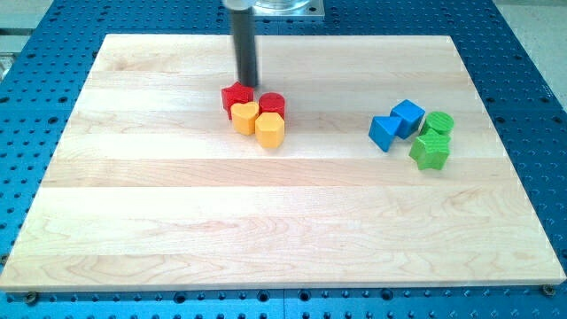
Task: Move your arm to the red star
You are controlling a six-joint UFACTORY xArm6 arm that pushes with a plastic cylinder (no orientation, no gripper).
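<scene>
The red star lies on the wooden board, left of centre near the view's top. My tip stands right at the star's upper right edge, touching or nearly touching it. A red round block sits just right of the star. A yellow heart-like block and a yellow hexagonal block lie just below them, all packed together.
At the view's right, two blue blocks lie side by side. A green round block and a green star lie next to them. The blue perforated table surrounds the board.
</scene>
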